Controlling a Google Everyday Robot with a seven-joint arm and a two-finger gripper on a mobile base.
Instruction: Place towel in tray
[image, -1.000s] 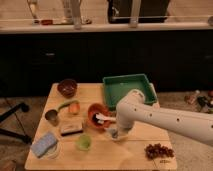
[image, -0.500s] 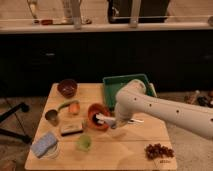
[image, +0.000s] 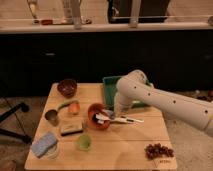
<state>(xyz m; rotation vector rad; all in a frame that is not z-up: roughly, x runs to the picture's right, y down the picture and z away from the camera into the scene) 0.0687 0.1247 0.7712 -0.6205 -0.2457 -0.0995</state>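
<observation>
back: dark cabinets (image: 60, 55) | above: pale counter (image: 150, 26) | centre: wooden table (image: 125, 150) | floor (image: 194, 159): grey-brown | light: dim, warm

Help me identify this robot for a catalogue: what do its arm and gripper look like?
The arm is smooth, off-white and thick. It is built of rounded tubular segments with a bulbous joint, and a line of small dark dots but no cables show on it. The gripper, at the right rim of the red bowl, looks pale and slimmer than the arm. Little else of it can be made out.
</observation>
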